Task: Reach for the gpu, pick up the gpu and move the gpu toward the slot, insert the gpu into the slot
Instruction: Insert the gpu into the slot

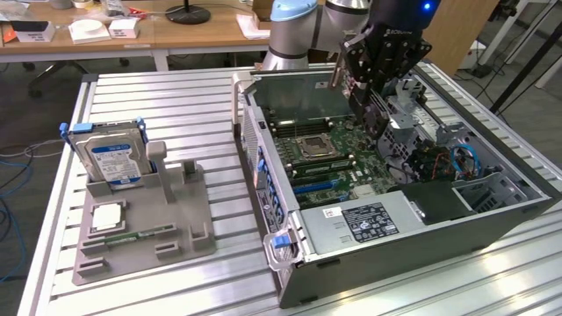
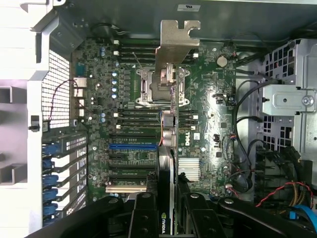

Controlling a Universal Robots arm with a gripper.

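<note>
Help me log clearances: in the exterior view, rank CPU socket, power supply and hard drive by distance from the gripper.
From the gripper, holding the gpu:
1. CPU socket, inside the case.
2. Power supply, case's near end.
3. Hard drive, on the stand, exterior view's left.

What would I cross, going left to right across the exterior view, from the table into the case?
hard drive standing in the grey fixture → computer case's perforated wall → CPU socket → end effector gripping the gpu over the motherboard → blue cables
</note>
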